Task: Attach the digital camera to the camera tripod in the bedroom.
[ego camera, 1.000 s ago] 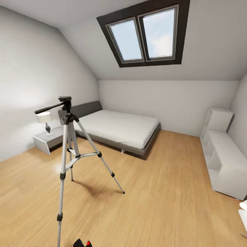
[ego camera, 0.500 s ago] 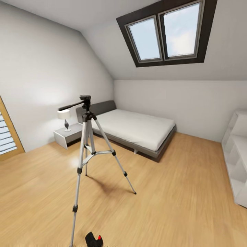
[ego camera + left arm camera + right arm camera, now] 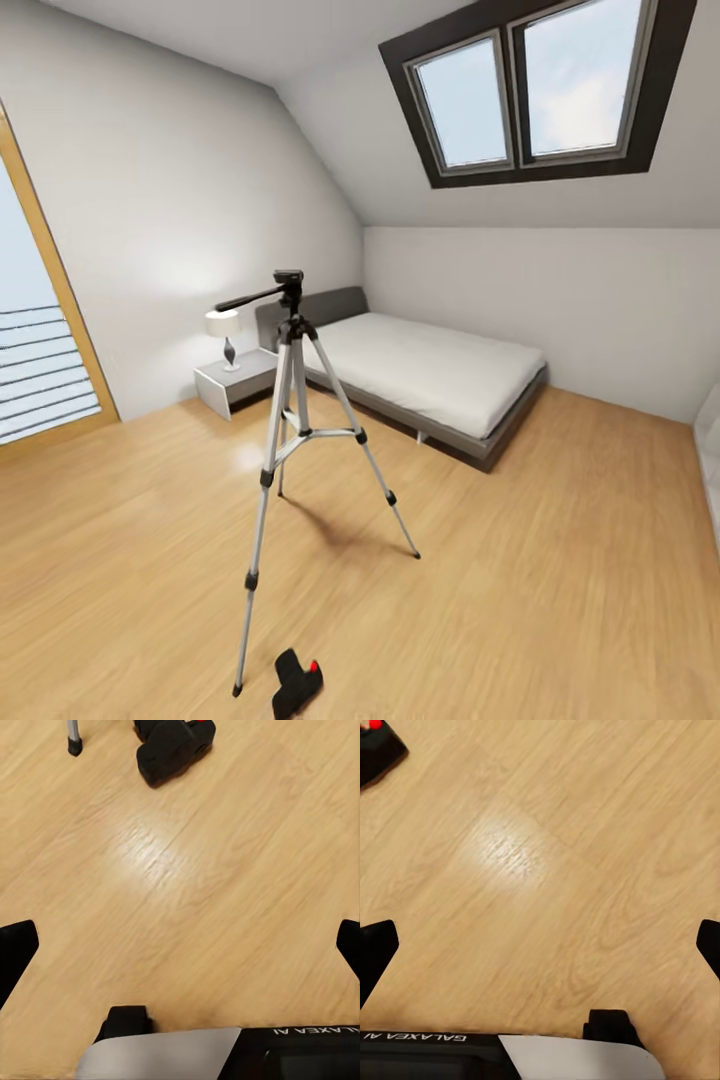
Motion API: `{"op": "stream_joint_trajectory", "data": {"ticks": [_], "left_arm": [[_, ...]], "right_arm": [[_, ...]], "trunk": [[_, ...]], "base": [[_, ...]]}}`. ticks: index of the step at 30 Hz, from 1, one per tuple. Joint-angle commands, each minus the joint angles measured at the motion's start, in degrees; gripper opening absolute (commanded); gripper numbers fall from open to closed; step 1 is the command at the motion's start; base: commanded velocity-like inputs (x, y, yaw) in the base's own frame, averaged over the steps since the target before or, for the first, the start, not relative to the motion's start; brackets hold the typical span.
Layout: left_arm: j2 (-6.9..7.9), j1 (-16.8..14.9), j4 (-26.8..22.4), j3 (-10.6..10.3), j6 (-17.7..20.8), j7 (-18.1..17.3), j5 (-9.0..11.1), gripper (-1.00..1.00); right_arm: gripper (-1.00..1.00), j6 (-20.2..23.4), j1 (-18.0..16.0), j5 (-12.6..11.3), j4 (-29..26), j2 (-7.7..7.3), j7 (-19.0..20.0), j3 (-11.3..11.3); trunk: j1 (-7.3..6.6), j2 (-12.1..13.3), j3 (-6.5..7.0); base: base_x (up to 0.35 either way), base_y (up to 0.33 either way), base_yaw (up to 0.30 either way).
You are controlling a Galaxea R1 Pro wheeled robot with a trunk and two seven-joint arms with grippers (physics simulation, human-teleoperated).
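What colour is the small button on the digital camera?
Red; the button on the digital camera shows best in the head view.

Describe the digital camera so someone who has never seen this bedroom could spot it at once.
Start at the camera tripod standing on the wood floor in front of the grey bed. Follow its nearest leg down to the foot; the digital camera lies on the floor just beside it. It is small, black, with a red button on top.

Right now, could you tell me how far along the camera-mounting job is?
Done: nothing yet. The digital camera lies on the wood floor beside a foot of the camera tripod, whose head is bare. In hand: nothing; both wrist views show the pincer fingers spread wide over bare floor. Left: pick up the camera and mount it.
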Motion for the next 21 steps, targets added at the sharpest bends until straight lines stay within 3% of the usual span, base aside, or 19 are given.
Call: {"op": "stream_joint_trajectory", "data": {"ticks": [1, 7, 21], "left_arm": [[-0.01, 0.01, -0.05, -0.01, -0.10, 0.02, -0.03, 1.00], [-0.01, 0.01, -0.05, -0.01, -0.11, 0.02, -0.04, 1.00], [0.08, 0.01, -0.05, 0.07, -0.10, 0.02, -0.04, 1.00]], "right_arm": [[1.00, -0.17, -0.02, 0.03, 0.03, 0.01, -0.03, -0.02], [1.00, -0.17, -0.02, 0.03, 0.04, 0.01, -0.03, -0.02], [1.00, -0.18, -0.02, 0.03, -0.03, 0.01, -0.03, -0.04]], "trunk": [[-0.03, -0.03, -0.13], [-0.03, -0.03, -0.67], [-0.03, -0.03, -1.97]], "base": [[-0.286, 0.000, 0.092], [-0.225, 0.000, 0.043], [-0.027, 0.000, 0.004]]}}
